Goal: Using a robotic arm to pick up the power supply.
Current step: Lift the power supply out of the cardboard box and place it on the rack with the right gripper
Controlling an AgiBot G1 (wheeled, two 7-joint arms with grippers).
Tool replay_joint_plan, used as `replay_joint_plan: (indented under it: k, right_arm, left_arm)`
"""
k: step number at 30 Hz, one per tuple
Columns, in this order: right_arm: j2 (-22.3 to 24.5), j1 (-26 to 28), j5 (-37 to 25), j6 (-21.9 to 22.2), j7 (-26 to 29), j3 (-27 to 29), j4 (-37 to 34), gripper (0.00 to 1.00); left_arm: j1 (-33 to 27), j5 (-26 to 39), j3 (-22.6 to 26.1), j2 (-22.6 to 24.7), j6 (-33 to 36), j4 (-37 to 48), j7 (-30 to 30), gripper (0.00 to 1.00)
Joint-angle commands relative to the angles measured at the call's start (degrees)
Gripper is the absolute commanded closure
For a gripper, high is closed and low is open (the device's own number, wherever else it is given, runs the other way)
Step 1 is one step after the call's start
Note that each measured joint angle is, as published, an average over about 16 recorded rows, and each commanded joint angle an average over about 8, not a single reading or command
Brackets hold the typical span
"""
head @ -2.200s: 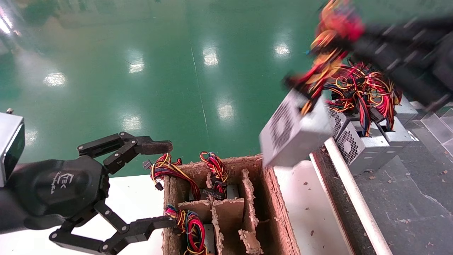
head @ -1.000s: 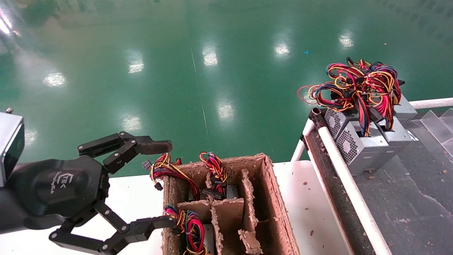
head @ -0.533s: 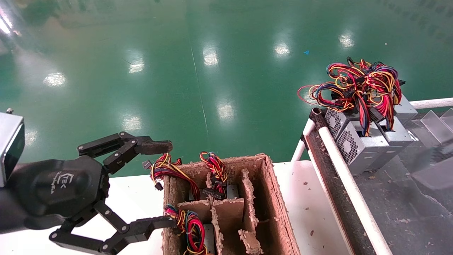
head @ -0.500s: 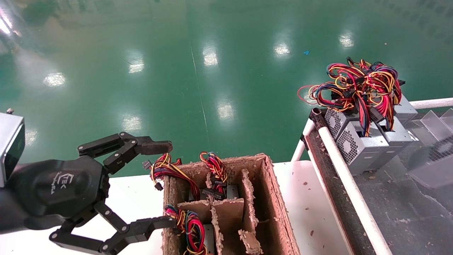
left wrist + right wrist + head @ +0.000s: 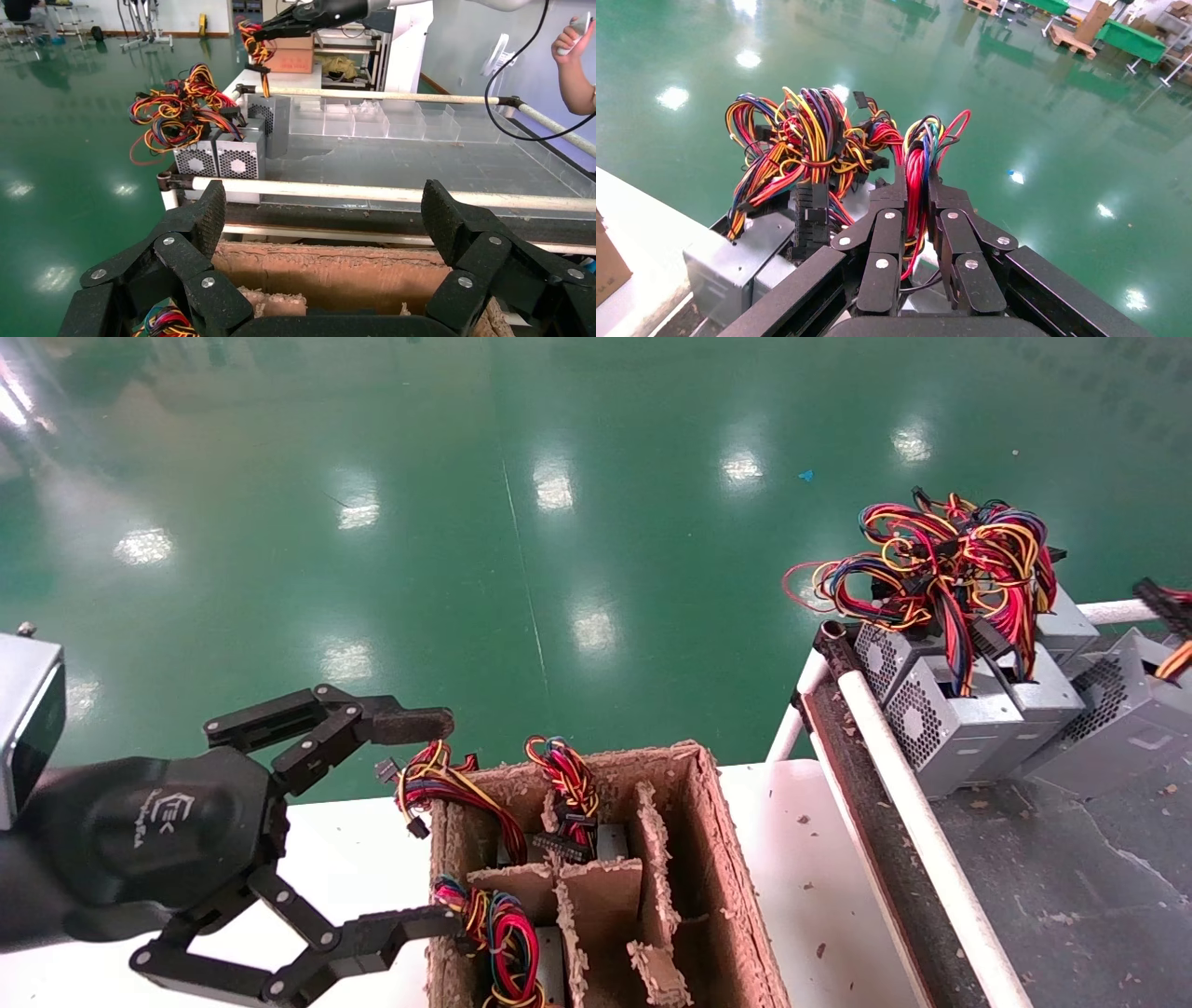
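Note:
The power supply (image 5: 1113,733), a silver-grey box with a perforated face, sits tilted low over the dark belt at the far right, beside the other units. Its red and yellow wires (image 5: 1164,607) run up out of the head view. In the right wrist view my right gripper (image 5: 916,186) is shut on that red wire bundle (image 5: 921,151); the box below is mostly hidden. The left wrist view shows this gripper (image 5: 270,29) far off, wires (image 5: 261,53) hanging down to the box (image 5: 277,123). My left gripper (image 5: 424,823) stays open beside the cardboard box, holding nothing.
Other power supplies (image 5: 941,719) stand by the belt's end under a wire tangle (image 5: 941,561). A divided cardboard box (image 5: 722,859) with wired units in its cells sits on the white table (image 5: 801,859). A white rail (image 5: 922,840) borders the dark belt (image 5: 1071,877).
The power supply hung from my right gripper above the box corner, swung right out of view, and now shows low at the belt's right edge. The left arm has not moved.

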Motion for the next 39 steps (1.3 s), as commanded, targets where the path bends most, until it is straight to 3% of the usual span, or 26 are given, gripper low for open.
replay_joint_plan:
  k: [1, 19, 20, 27, 28, 39]
  right_arm:
    - [-1.0, 0.7, -0.6, 0.6, -0.2, -0.4, -0.3, 1.0]
    - [-7.6, 3.0, -1.7, 3.4, -2.8, -1.2, -7.2, 1.0]
    - [-7.8, 3.1, -1.7, 3.5, -3.0, -1.2, -7.5, 0.96]
    - [-8.5, 3.6, -1.7, 3.4, -3.8, -1.3, -9.5, 0.1]
    - [-8.5, 3.7, -1.8, 3.2, -3.9, -1.3, -9.6, 0.01]
    - [-8.7, 4.9, -2.5, 2.3, -4.3, -1.8, -11.1, 0.0]
  left_arm:
    - [0.0, 0.0, 0.0, 0.0, 0.0, 0.0, 0.0, 0.0]
    - [0.0, 0.0, 0.0, 0.0, 0.0, 0.0, 0.0, 0.0]
    - [0.0, 0.0, 0.0, 0.0, 0.0, 0.0, 0.0, 0.0]
    - [0.0, 0.0, 0.0, 0.0, 0.0, 0.0, 0.0, 0.0]
    - [0.0, 0.0, 0.0, 0.0, 0.0, 0.0, 0.0, 0.0]
    - [0.0, 0.0, 0.0, 0.0, 0.0, 0.0, 0.0, 0.0]
